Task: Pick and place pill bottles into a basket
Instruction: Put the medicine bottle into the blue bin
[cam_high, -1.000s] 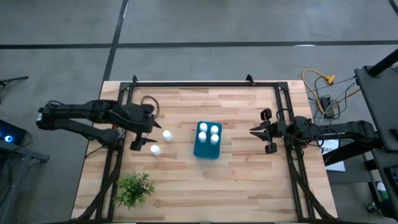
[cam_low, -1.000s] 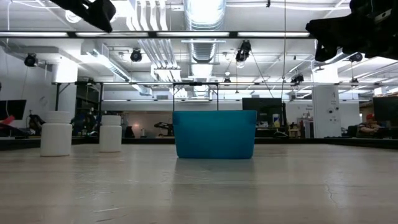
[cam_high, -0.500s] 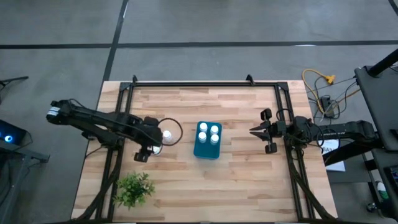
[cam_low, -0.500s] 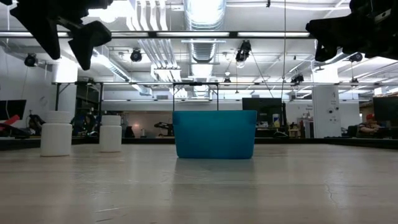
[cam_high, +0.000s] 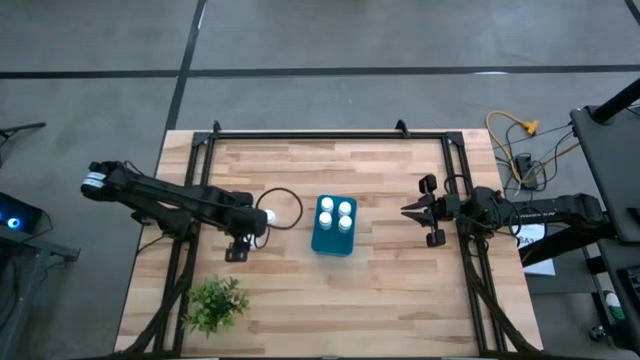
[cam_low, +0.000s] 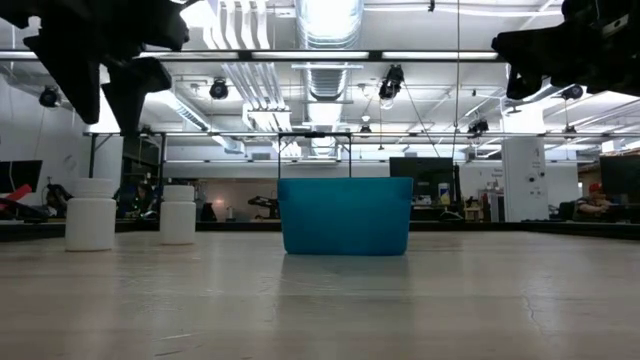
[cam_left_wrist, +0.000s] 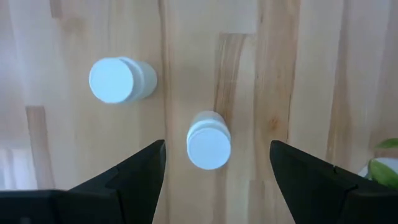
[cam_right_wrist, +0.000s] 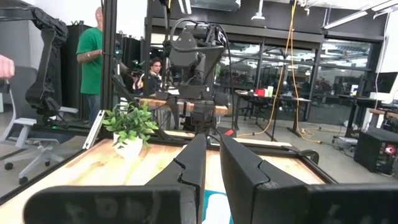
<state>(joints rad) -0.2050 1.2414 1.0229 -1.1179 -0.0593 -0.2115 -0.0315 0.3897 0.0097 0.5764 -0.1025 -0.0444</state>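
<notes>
I look at the two pill bottles (cam_left_wrist: 209, 140) that are not put away yet. They stand on the wooden table (cam_high: 380, 270), near each other, to the left of the basket (cam_high: 333, 238). The blue basket sits in the middle of the table, and I see four white caps (cam_high: 336, 214) inside it.

My left gripper (cam_left_wrist: 214, 163) hangs right above one of the two bottles. Its fingers are wide apart, and the bottle sits between them when I look down through the left wrist camera. It holds nothing yet. The other bottle (cam_left_wrist: 121, 79) is just beside it.

My right gripper (cam_high: 412, 211) waits off to the right of the basket, up off the table. Its fingers are squeezed nearly together, with nothing in them.

What could go wrong? If I go down a bit crooked, a finger could bump the cap and tip the bottle over. Then it could roll away. A finger could also knock the bottle next door. The little plant (cam_high: 214, 304) is near too, but I think it is out of the way.
</notes>
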